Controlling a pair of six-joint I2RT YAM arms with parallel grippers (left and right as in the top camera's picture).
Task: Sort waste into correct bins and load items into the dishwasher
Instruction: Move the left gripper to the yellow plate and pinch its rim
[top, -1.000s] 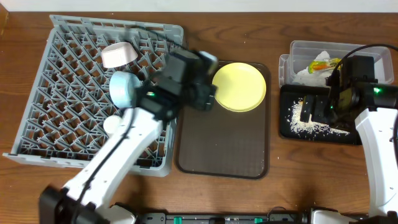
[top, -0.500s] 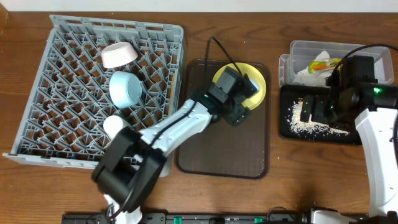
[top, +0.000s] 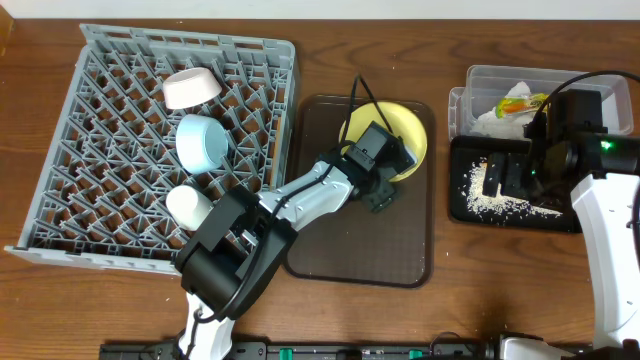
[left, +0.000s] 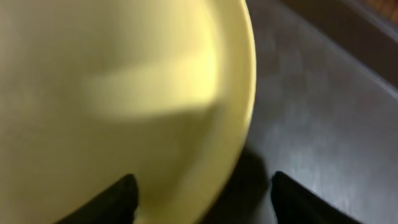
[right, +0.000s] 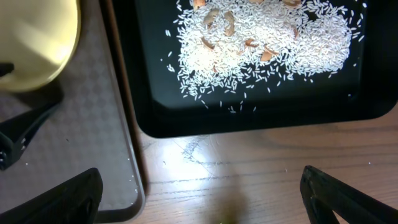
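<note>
The round yellow plate (top: 408, 125) lies at the back of the brown serving tray (top: 360, 240). My left gripper (top: 388, 172) is open at the plate's near rim. In the left wrist view the plate (left: 124, 74) fills the left, and its rim lies between the open fingers (left: 202, 177). My right gripper (top: 505, 178) is open and empty over the black tray (top: 560, 218), which holds rice scraps (top: 488, 203). The right wrist view shows the rice (right: 261, 37) and the open fingers (right: 199, 177). The clear tub (top: 545, 78) holds the wrapper (top: 520, 103) and tissue (top: 490, 120). Chopsticks are out of view.
The grey dish rack (top: 100, 230) at the left holds a white bowl (top: 192, 88), a light blue bowl (top: 203, 142) and a small white cup (top: 188, 207). In the right wrist view, bare wooden table (right: 249, 174) lies between the brown tray (right: 81, 124) and the black tray (right: 249, 118).
My left arm has swung right from the dish rack's edge to the yellow plate and come down to its near rim. The right arm has not moved.
</note>
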